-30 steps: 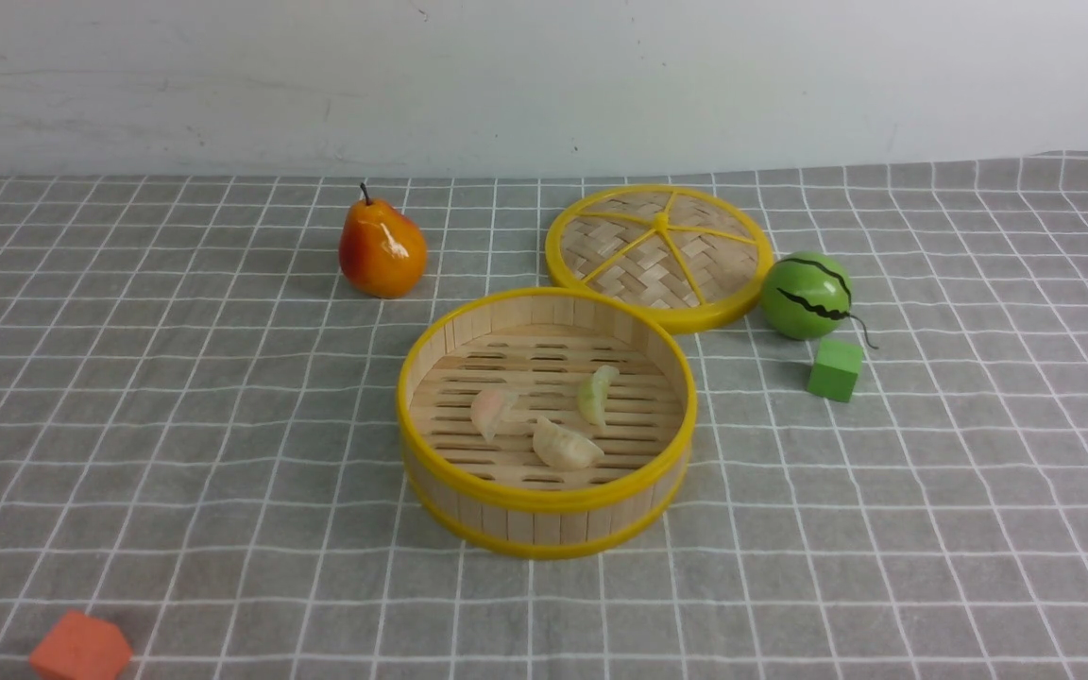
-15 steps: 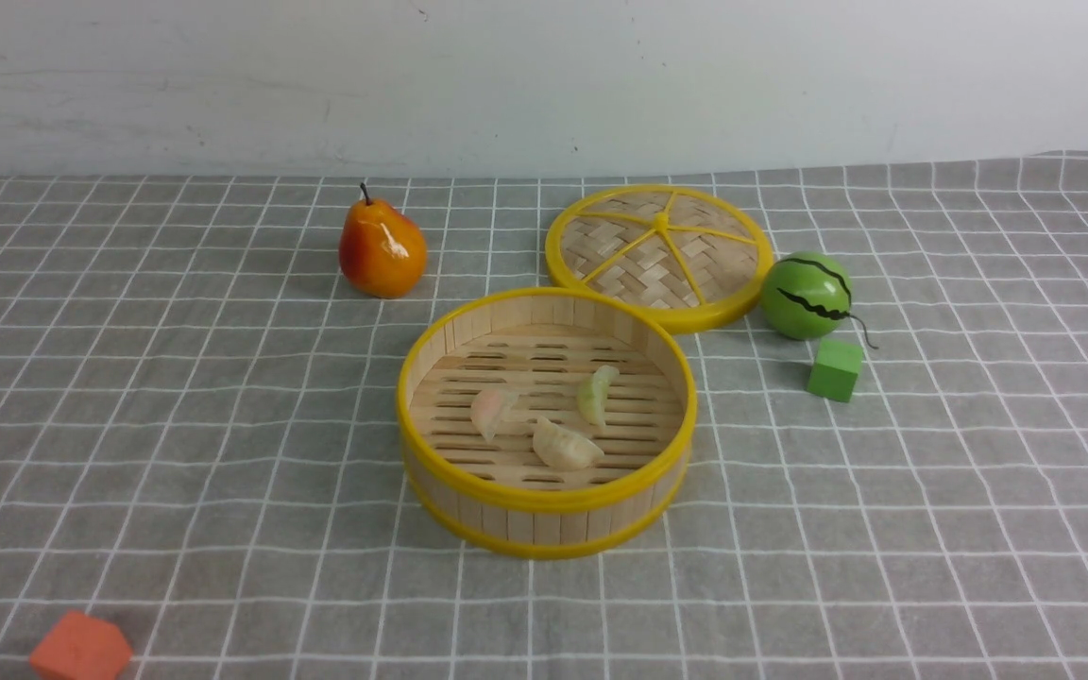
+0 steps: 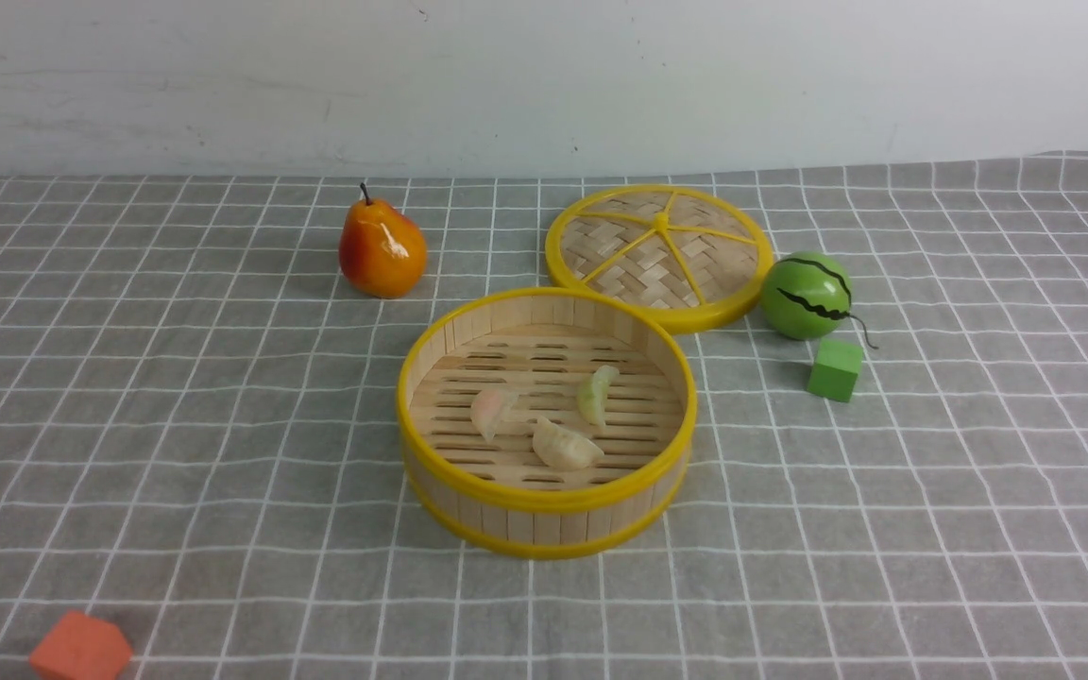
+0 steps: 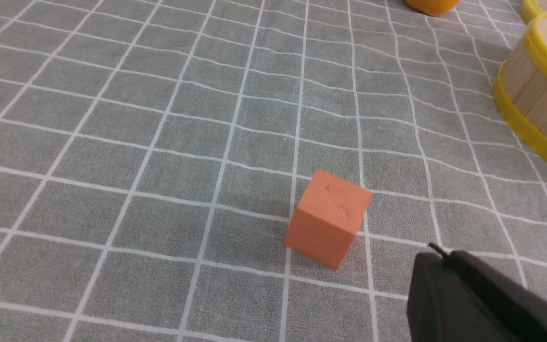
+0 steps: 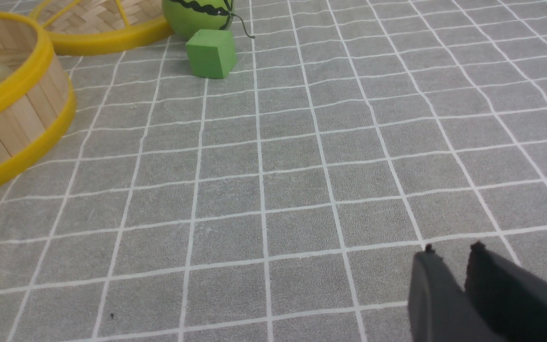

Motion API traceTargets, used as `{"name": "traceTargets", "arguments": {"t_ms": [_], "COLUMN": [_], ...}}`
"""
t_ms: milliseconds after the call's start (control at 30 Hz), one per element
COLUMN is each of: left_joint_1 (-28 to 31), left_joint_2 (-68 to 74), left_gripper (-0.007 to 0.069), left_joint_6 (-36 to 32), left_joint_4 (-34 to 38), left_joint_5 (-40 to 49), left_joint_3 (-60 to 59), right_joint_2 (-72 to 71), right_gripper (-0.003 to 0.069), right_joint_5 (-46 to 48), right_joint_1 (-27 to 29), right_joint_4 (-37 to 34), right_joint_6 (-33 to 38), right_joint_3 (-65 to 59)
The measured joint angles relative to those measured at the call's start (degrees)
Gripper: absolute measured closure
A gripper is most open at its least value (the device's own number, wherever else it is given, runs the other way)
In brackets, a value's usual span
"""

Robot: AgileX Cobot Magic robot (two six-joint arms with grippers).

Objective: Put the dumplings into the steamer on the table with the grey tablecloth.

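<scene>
Dumplings [image 3: 544, 416] in steamer [image 3: 544, 529]; both end effectors low over tablecloth [image 3: 223, 425].

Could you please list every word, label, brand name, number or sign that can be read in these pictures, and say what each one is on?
None: no view shows any readable text.
The steamer, its lid, the pear, the toy watermelon, the green cube, the orange cube and the grey tablecloth carry no print.
The watermelon's black lines are painted stripes, not letters.
</scene>
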State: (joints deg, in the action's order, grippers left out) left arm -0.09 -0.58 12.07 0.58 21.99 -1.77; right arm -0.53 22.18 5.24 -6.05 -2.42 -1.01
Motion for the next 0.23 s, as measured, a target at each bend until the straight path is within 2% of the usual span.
{"name": "traceTargets", "arguments": {"t_ms": [233], "left_joint_1": [0.00], "left_joint_2": [0.00], "left_gripper": [0.0621], "left_joint_6": [0.00], "left_joint_4": [0.00], "left_joint_5": [0.00], "left_joint_3": [0.00], "right_joint_2": [0.00], "right_gripper": [0.0539], "right_joint_5": [0.00], "right_joint_1": [0.00], "right_joint_4": [0.00], "right_joint_6": [0.00], "right_joint_3": [0.00]}}
